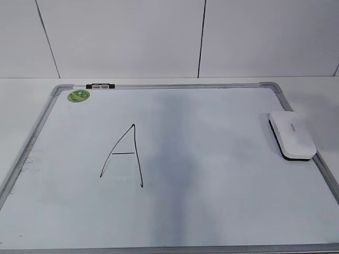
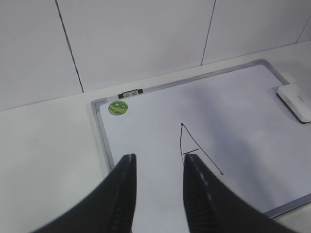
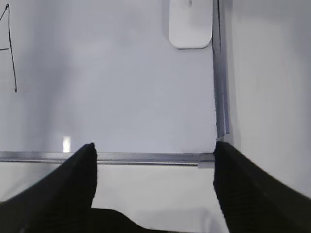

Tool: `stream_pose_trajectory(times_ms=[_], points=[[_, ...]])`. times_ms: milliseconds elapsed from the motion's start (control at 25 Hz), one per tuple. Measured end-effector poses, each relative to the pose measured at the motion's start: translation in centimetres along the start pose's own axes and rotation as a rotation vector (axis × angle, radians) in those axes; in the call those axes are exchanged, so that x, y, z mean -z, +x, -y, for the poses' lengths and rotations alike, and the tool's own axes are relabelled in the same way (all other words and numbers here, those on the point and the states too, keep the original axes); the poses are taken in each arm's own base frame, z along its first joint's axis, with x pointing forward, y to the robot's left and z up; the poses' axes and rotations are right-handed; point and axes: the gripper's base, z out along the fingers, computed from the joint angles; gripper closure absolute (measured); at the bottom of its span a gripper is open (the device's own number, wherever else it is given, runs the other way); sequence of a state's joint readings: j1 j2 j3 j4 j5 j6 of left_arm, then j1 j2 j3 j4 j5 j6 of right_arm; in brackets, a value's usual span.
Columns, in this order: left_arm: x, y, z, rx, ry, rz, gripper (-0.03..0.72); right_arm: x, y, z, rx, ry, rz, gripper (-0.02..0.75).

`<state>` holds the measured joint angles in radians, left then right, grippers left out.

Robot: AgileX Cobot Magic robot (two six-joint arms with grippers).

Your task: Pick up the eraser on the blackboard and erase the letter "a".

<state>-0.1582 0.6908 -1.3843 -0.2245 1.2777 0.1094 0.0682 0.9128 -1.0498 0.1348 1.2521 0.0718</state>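
Observation:
The white eraser point(image 1: 292, 135) lies on the blackboard point(image 1: 212, 185) at its right edge, and also shows in the left wrist view point(image 2: 295, 101) and the right wrist view point(image 3: 190, 24). No small lowercase "a" is in view. The only writing is a large uppercase "A" point(image 1: 124, 156) left of the middle. My left gripper point(image 2: 158, 162) is open and empty short of the board's near edge, well away from the "A" point(image 2: 194, 145). My right gripper point(image 3: 154, 150) is wide open and empty over the board's near right corner, well short of the eraser. Neither gripper shows in the exterior view.
A small black-and-white marker point(image 1: 100, 85) rests on the board's far frame, next to a round green sticker point(image 1: 78, 96). The grey metal frame point(image 3: 221, 121) borders the board. The board lies on a white table against a white panelled wall.

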Motion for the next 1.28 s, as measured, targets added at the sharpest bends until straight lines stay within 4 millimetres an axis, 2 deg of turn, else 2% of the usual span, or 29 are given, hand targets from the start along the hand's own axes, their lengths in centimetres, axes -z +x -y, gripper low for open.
stream_pose_trajectory(times_ms=[120,280,560,800,1000,1280], points=[[1.9,1.4,0.5,-0.018,0.018,0.049,0.444,-0.5,1.4,-0.1,0.004,-0.032,-0.025,0.176],[2.9,4.3,0.8,-0.025,0.029,0.058,0.444,-0.6,3.3,-0.4,0.044,-0.069,-0.029,0.176],[1.5,9.8,0.7,-0.013,0.032,-0.011,0.444,1.2,6.2,-0.6,0.105,-0.105,0.066,0.176],[0.0,13.2,0.4,-0.003,0.024,-0.072,0.444,2.2,9.9,0.0,0.124,-0.111,0.173,0.176],[-0.9,15.4,0.0,-0.008,-0.004,-0.104,0.445,1.7,12.8,0.7,0.132,-0.107,0.219,0.176],[-1.7,17.8,-0.4,-0.019,-0.043,-0.129,0.447,-0.3,16.0,2.0,0.148,-0.045,0.218,0.176]])
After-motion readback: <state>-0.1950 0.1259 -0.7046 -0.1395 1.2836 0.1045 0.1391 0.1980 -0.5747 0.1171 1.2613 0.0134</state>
